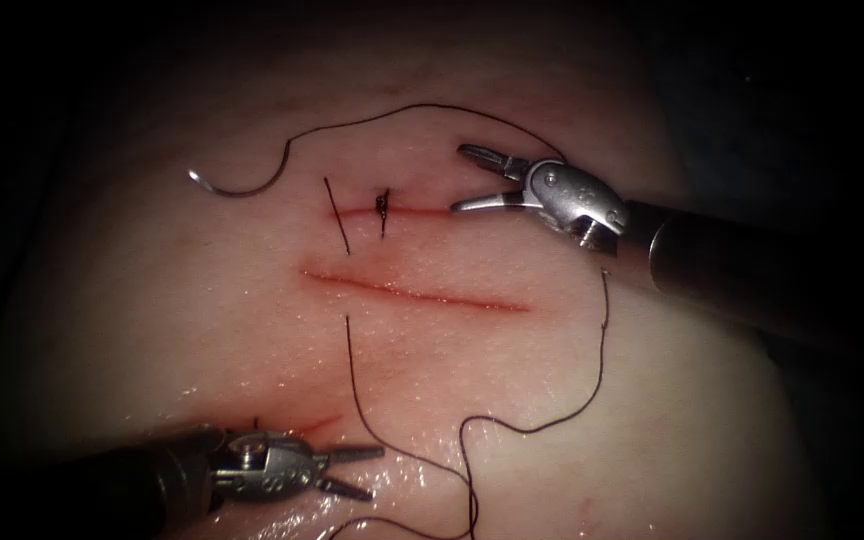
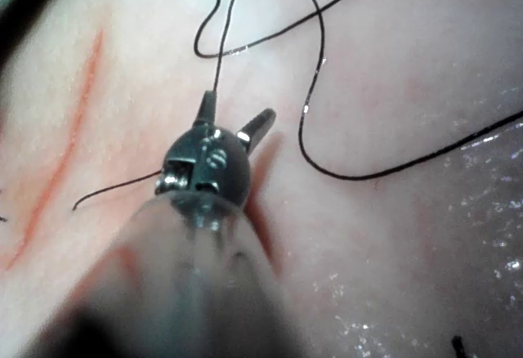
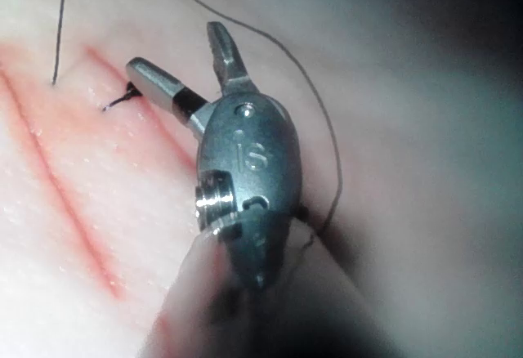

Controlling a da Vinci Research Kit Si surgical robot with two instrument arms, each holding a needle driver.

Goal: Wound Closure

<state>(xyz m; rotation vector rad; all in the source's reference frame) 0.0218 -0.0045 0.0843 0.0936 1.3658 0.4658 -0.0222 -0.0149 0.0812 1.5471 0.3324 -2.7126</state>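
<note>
2 empty tools [image 1: 477, 178] [image 1: 367, 470], 1 needle [image 1: 237, 186], 3 cuts [image 1: 417, 292]

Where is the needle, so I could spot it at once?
Start at the upper cut in the tissue. Look upper left: the needle lies free on the surface, held by neither tool, both open. Unlike the thin dark thread trailing from it, it is a stiff curved hook.

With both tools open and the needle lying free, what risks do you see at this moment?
1. The needle lies loose on the tissue, upper left of the cuts, held by neither tool; a tug on the thread might drag it.
2. The thread loops close to the open left tool and might snag on its jaws.
3. The open right tool hovers near the knot and might disturb it.
</note>
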